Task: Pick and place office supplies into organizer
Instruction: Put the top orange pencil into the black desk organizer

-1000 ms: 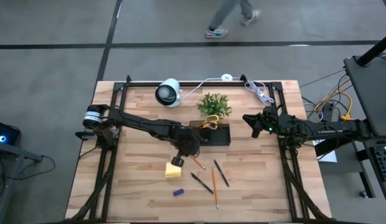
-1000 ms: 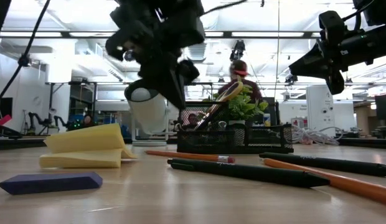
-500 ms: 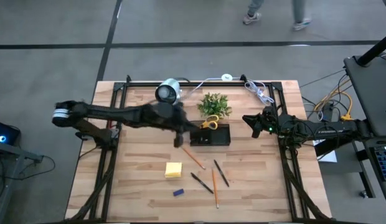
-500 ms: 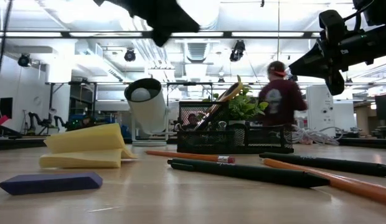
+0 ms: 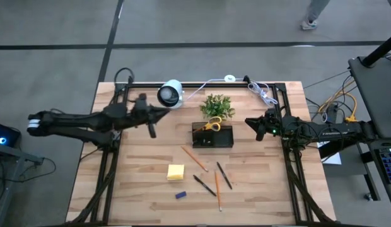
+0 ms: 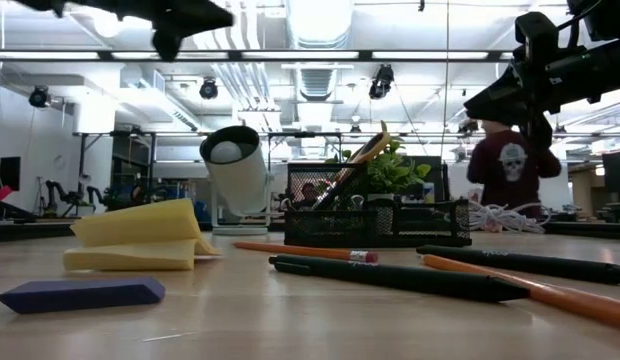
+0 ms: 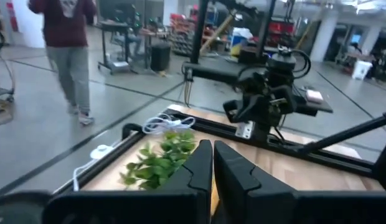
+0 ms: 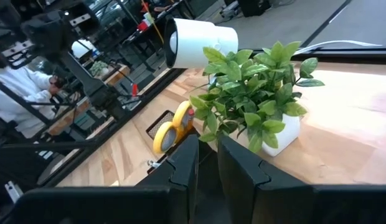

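The black organizer (image 5: 214, 137) stands mid-table, and the yellow-handled scissors (image 5: 212, 125) stick up out of it, handles up. In front of it the yellow sticky-note pad (image 5: 176, 171), the blue block (image 5: 180, 195), two orange pencils (image 5: 195, 158) and two dark pens (image 5: 224, 175) lie flat on the wood. My left gripper (image 5: 151, 130) hangs shut, high above the table's left part, well away from all of them. My right gripper (image 5: 248, 121) waits near the right rail, level with the organizer, its fingers a narrow gap apart (image 8: 207, 155).
A white round lamp (image 5: 170, 93) and a green potted plant (image 5: 216, 106) stand behind the organizer. A white cable (image 5: 262, 93) lies at the far right corner. Black frame rails (image 5: 113, 164) run along both sides. A person walks beyond the far edge.
My left gripper has risen from just above the sticky-note pad and swung quickly toward the table's left and far side, staying shut and carrying nothing. The supplies on the table have kept their places. A person has walked across the room behind.
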`<act>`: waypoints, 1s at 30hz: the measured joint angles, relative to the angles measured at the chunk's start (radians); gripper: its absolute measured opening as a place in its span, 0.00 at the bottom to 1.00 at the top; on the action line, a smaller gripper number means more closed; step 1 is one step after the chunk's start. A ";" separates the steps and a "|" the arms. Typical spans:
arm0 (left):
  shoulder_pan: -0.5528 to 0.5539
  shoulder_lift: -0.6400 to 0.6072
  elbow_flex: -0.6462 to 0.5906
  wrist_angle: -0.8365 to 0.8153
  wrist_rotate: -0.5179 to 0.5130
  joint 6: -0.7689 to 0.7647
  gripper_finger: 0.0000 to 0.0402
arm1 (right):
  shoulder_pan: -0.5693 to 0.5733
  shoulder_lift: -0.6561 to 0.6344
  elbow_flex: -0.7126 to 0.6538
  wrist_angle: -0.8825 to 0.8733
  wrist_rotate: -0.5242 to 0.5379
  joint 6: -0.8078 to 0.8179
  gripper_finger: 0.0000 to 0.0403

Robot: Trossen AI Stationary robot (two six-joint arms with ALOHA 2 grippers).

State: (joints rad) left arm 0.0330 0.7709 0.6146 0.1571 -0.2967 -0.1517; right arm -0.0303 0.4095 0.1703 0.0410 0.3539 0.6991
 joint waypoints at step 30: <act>0.000 -0.563 -0.315 -0.011 -0.051 0.007 0.00 | 0.003 0.407 0.488 -0.268 -0.129 0.060 0.45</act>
State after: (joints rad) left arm 0.0330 0.2076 0.3000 0.1456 -0.3481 -0.1447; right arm -0.0272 0.8161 0.6588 -0.2269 0.2250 0.7593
